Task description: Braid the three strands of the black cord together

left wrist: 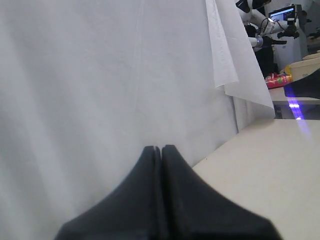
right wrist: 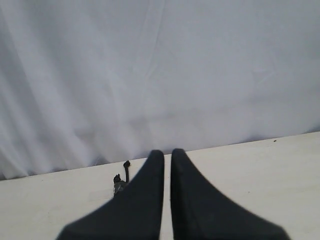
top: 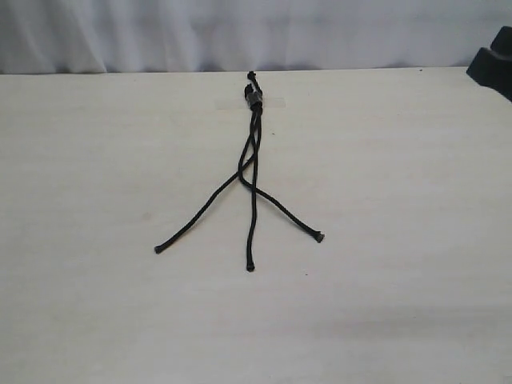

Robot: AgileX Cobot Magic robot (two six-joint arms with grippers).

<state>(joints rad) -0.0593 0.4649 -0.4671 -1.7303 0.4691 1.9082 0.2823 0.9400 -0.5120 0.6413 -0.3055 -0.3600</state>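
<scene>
Only the exterior view shows the 3 strands (top: 252, 192) splayed; both grippers' jaws are together, empty.

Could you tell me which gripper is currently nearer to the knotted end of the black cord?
Right, most likely. The right gripper has the black cord knot just beside its fingertips in its wrist view. The left gripper faces only the white curtain, with no cord in sight.

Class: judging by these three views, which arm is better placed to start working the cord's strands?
Probably the right. The right end effector faces the black cord near its taped knot; in the exterior view that arm's fingers are out of frame. The left end effector faces only the white curtain.
</scene>
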